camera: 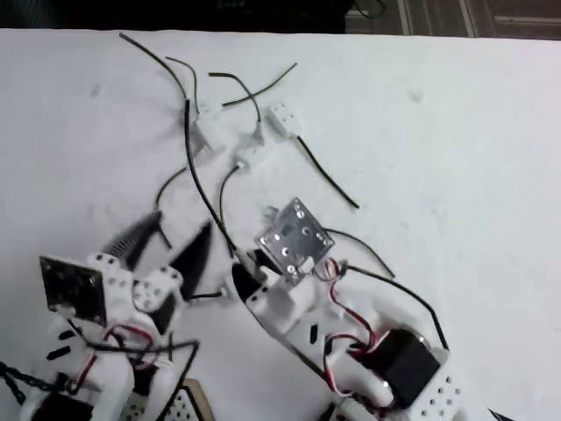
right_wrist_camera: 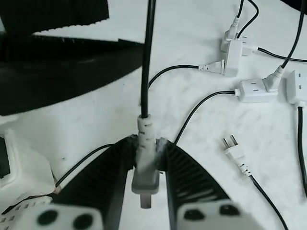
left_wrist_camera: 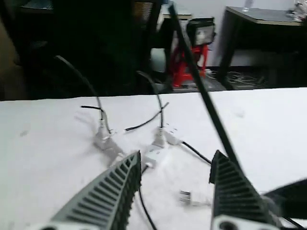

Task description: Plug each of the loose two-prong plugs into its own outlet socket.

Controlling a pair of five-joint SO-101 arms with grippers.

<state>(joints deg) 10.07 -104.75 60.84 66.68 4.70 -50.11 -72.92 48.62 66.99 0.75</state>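
- A white middle socket (right_wrist_camera: 252,89) is laid flat on the table, with one plug (right_wrist_camera: 277,75) seated in its end.
- A second socket (right_wrist_camera: 232,52), just beside the middle socket, is fitted with plugs on two sides.
- A third socket (right_wrist_camera: 298,86), on the middle socket's other side, is shown with open slots.
- A loose plug (right_wrist_camera: 235,152), white with two bare prongs, is laid near the middle socket.
- A held plug (right_wrist_camera: 144,165) is clamped in the right gripper (right_wrist_camera: 145,142), well apart from the middle socket.
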